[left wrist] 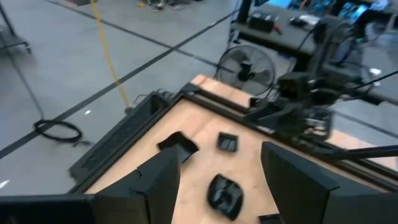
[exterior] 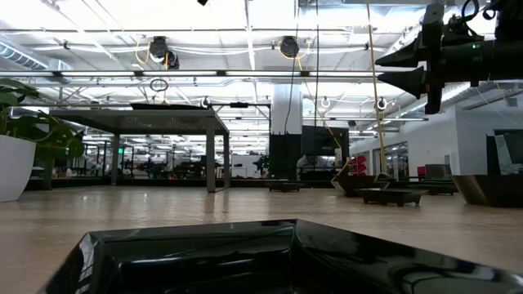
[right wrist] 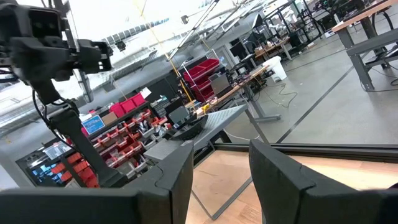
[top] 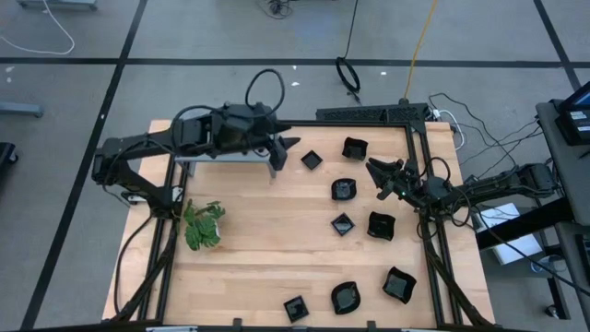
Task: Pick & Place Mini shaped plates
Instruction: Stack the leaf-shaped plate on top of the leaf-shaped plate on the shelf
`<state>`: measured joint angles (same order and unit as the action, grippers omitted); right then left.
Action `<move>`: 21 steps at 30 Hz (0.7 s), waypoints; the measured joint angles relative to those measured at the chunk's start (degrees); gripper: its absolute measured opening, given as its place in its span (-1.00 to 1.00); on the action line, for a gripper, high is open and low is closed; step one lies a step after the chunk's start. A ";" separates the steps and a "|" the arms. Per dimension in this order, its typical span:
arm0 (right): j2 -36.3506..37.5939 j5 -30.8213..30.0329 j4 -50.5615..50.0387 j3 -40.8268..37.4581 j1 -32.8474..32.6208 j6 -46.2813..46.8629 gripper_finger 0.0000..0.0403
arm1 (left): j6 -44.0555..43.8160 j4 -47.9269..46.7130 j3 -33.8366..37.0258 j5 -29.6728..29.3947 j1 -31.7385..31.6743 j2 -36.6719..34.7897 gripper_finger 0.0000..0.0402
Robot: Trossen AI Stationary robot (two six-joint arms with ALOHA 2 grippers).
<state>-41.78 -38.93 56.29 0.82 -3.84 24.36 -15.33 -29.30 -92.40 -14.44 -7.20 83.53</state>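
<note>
Fingers of the left gripper (top: 293,143) stand spread wide and hold nothing, hanging above the bench (top: 267,249) near its 12 o'clock edge, just past the grey shelf (top: 226,155). Those of the right gripper (top: 378,171) are also parted and empty, at about 2 o'clock, with the nearest plates close but untouched.

Eight mini shaped plates (top: 343,190) show from above, all lying on the right half of the bench: two near 1 o'clock, three around the centre-right, and three along the 5 o'clock edge. Each dish is empty.

One green plant (top: 203,224) sits at 9 o'clock, well apart from the plates.
</note>
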 joint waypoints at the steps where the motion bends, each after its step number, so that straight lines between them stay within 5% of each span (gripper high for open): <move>1: -0.01 -0.01 0.00 -0.01 0.00 0.00 -0.29 | -0.07 0.38 -0.02 0.00 0.45 0.00 0.13; 21: -0.01 -1.43 4.81 -0.01 0.09 16.81 -0.29 | -3.52 3.54 -0.02 -1.74 6.45 0.02 0.13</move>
<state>-41.79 -40.36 61.10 0.80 -3.75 41.17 -18.85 -25.76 -92.42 -16.19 -0.74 83.55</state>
